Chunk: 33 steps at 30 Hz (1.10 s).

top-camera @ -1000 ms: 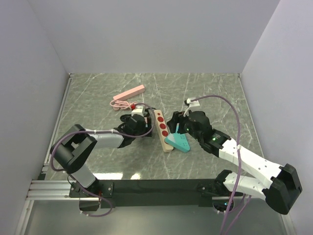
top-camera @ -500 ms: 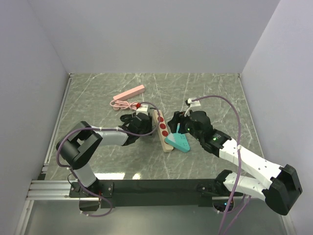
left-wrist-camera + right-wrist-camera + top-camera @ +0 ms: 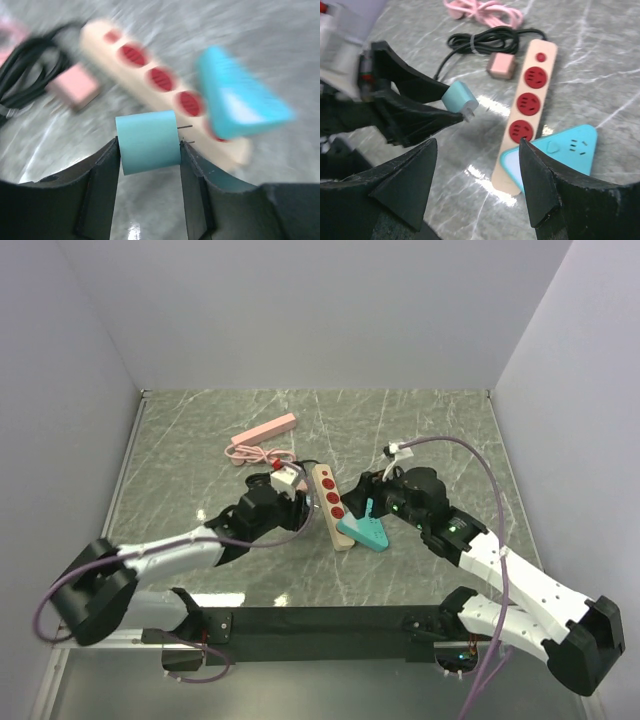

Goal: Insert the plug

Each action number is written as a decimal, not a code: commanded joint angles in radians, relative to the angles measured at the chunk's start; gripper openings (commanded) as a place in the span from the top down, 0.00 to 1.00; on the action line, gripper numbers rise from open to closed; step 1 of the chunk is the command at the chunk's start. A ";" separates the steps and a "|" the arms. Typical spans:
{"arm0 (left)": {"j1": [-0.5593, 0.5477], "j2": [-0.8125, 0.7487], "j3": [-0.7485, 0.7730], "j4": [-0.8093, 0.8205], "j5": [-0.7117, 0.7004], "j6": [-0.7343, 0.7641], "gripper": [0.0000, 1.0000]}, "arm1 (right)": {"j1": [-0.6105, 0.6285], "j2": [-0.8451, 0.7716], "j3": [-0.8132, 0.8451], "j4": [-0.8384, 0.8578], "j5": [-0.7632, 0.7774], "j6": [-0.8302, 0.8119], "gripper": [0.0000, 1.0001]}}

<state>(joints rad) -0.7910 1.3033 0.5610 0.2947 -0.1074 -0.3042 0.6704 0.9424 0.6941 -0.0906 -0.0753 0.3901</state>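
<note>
A light-blue plug (image 3: 147,142) with two thin prongs sits pinched between the fingers of my left gripper (image 3: 149,145), which is shut on it. The plug (image 3: 460,100) hangs above the table, its prongs pointing toward the beige power strip (image 3: 165,90) with red sockets. That power strip (image 3: 332,505) lies in the middle of the table, just right of the left gripper (image 3: 300,503). A teal triangular socket block (image 3: 367,532) rests against the strip's near end. My right gripper (image 3: 477,142) hovers open above the power strip (image 3: 530,107) and the teal block (image 3: 560,150), holding nothing.
A small pink adapter (image 3: 501,66) on a coiled black cable (image 3: 482,41) lies left of the strip's far end. Beyond it are a pink cable (image 3: 485,10) and a pink power strip (image 3: 263,432). Grey walls enclose the marble tabletop on three sides.
My left gripper has shut on the light-blue plug and raised it off the table, and the left arm has swung low to the left. The right arm has hardly moved.
</note>
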 commanded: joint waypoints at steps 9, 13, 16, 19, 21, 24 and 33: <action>-0.142 -0.214 -0.043 0.089 0.311 0.163 0.92 | -0.046 0.007 -0.001 -0.023 -0.331 -0.042 0.30; -0.217 -0.199 -0.019 0.064 0.269 0.191 0.92 | -0.052 0.042 0.025 -0.054 -0.383 -0.051 0.32; -0.244 -0.193 -0.009 0.060 0.242 0.208 0.92 | -0.055 0.071 0.025 -0.061 -0.431 -0.057 0.33; -0.260 -0.191 -0.006 0.063 0.235 0.215 0.93 | -0.058 0.093 0.016 -0.060 -0.489 -0.057 0.33; -0.267 -0.193 -0.001 0.057 0.229 0.218 0.93 | -0.060 0.101 0.008 -0.049 -0.509 -0.053 0.34; -0.272 -0.193 0.000 0.058 0.224 0.223 0.93 | -0.063 0.104 -0.007 -0.022 -0.601 -0.046 0.34; -0.298 -0.213 -0.010 0.073 0.195 0.238 0.93 | -0.063 0.154 -0.025 -0.008 -0.666 -0.043 0.34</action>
<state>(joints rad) -1.0767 1.1107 0.5133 0.3244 0.1104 -0.0895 0.6117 1.0760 0.6796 -0.1154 -0.7197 0.3500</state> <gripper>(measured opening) 0.513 0.662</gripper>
